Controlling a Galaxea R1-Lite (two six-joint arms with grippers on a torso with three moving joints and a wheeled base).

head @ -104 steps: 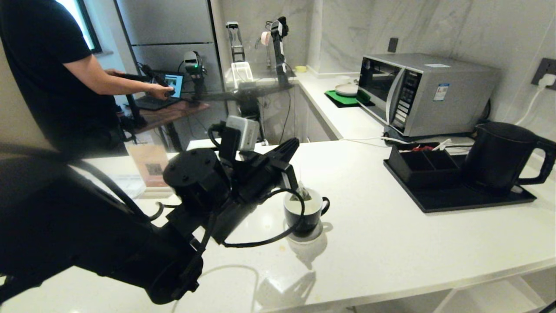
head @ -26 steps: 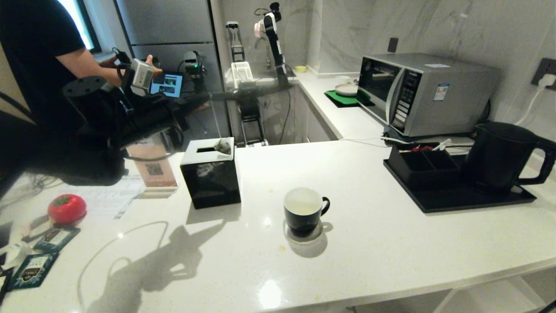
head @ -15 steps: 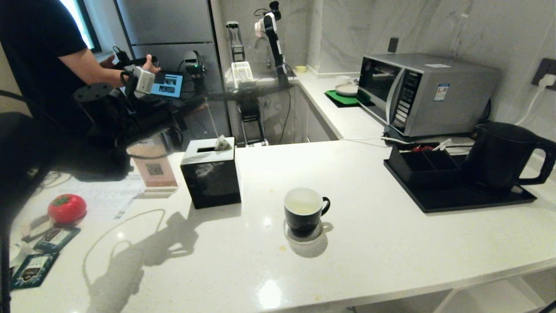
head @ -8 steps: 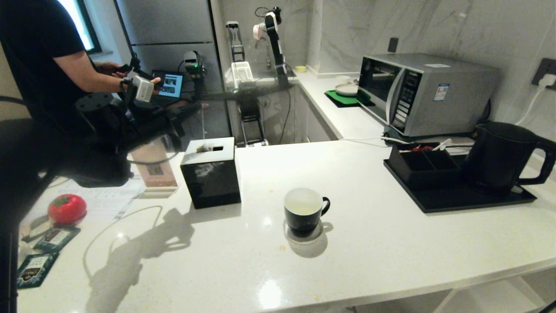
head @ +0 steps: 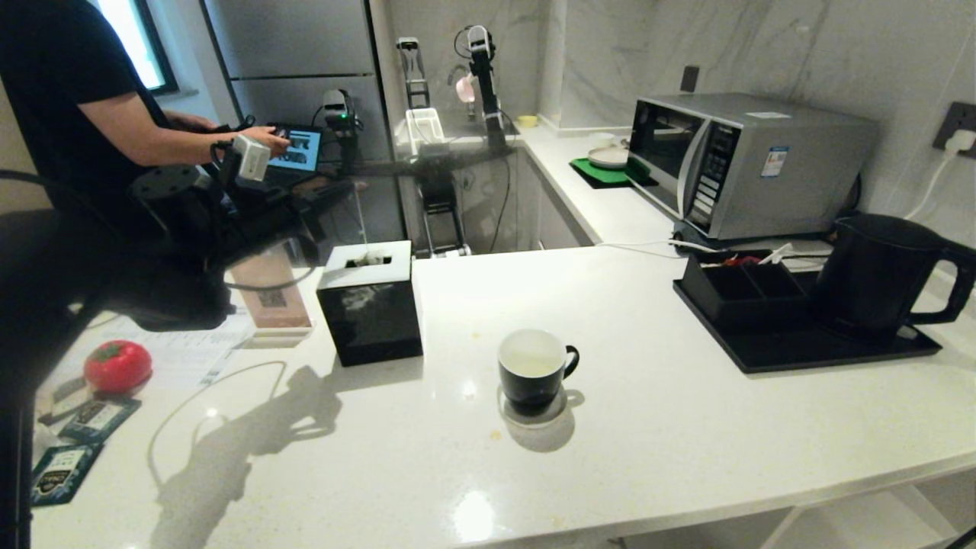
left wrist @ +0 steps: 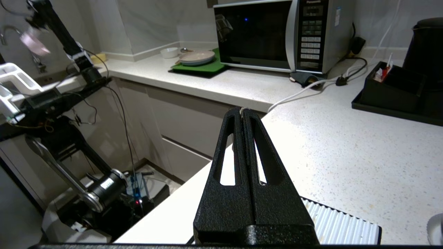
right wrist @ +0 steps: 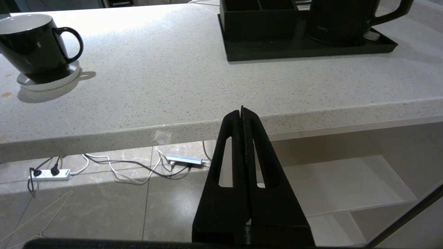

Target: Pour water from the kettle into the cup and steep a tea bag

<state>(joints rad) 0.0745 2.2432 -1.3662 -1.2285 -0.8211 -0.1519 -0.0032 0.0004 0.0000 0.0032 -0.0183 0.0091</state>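
Tea bag (head: 369, 259) is seen at the slot on top of the black tissue box (head: 371, 309) in the head view, hung on a thin string (head: 358, 217) that's pinched up at the left gripper (head: 352, 185), which is raised over the far left of the counter (head: 686, 427). Cup (head: 533, 370) is parked mid-counter on a pale coaster, a faintly yellowish pool of water (head: 528, 364) visible inside; kettle (head: 884, 274) is set on the black tray at far right. A person's hand (head: 267, 137) is spotted by a laptop behind. From the left wrist view, the fingers (left wrist: 242, 152) are pressed together, a bit of white string caught at the tips. From the right wrist view, the right gripper (right wrist: 242, 114) is closed too, nothing held, hung below the counter edge, with the cup and kettle seen above it.
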